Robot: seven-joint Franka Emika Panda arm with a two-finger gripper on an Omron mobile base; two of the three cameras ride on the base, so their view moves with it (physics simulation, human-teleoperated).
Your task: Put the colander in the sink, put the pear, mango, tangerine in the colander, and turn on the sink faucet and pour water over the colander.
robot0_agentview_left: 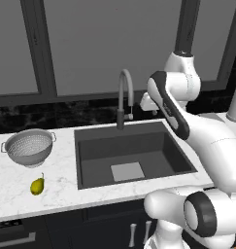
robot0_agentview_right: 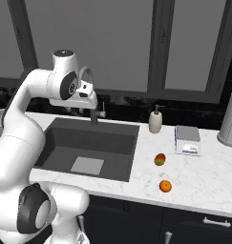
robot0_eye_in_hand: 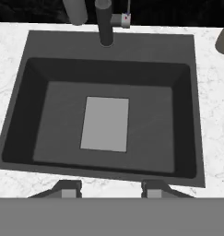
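The silver colander (robot0_agentview_left: pixel 29 147) stands upright on the marble counter left of the dark sink (robot0_agentview_left: pixel 153 146), and nothing is in it. In front of it lies the yellow-green pear (robot0_agentview_left: pixel 37 186). Right of the sink, the red-green mango (robot0_agentview_right: pixel 159 159) and the orange tangerine (robot0_agentview_right: pixel 165 186) rest on the counter. At the back of the basin, the gooseneck sink faucet (robot0_agentview_left: pixel 124 92) arches over it, and no water runs from it. My gripper (robot0_eye_in_hand: pixel 111 189) hangs high over the sink (robot0_eye_in_hand: pixel 150 115), looking straight down. It is open with nothing between its fingers.
A soap dispenser (robot0_agentview_right: pixel 156 120), a small flat box (robot0_agentview_right: pixel 187 140) and a tall grey canister (robot0_agentview_right: pixel 230 120) stand on the right counter. A dark window wall runs behind the counter. The faucet's side lever (robot0_eye_in_hand: pixel 120 19) points right of the column.
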